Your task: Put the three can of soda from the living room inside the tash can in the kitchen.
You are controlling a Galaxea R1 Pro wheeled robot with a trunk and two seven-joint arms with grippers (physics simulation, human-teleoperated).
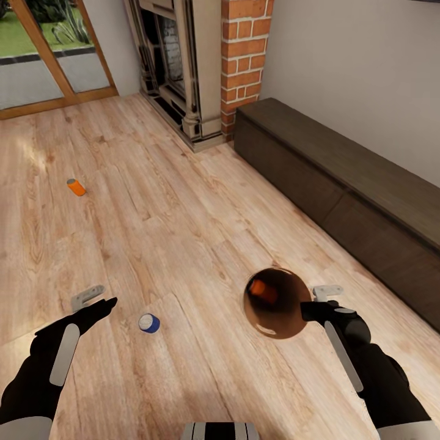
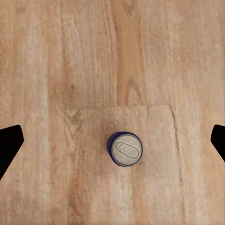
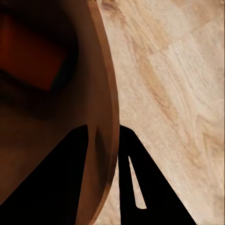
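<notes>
Gripping the rim of the copper-brown bin (image 1: 278, 305) with the right gripper (image 1: 307, 310), one orange can (image 1: 264, 290) inside, left gripper (image 1: 102, 304) spread wide above the upright blue can (image 2: 124, 149), second orange can (image 1: 76, 187) standing on the plank floor (image 1: 183, 214) well apart.

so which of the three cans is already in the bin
One orange can, lying inside the copper bin. The other orange can and the blue can are on the floor.

Orange can (image 1: 264, 291) half hidden inside bin (image 1: 287, 327); low cabinet (image 1: 342, 183) cut off by edge.
</notes>
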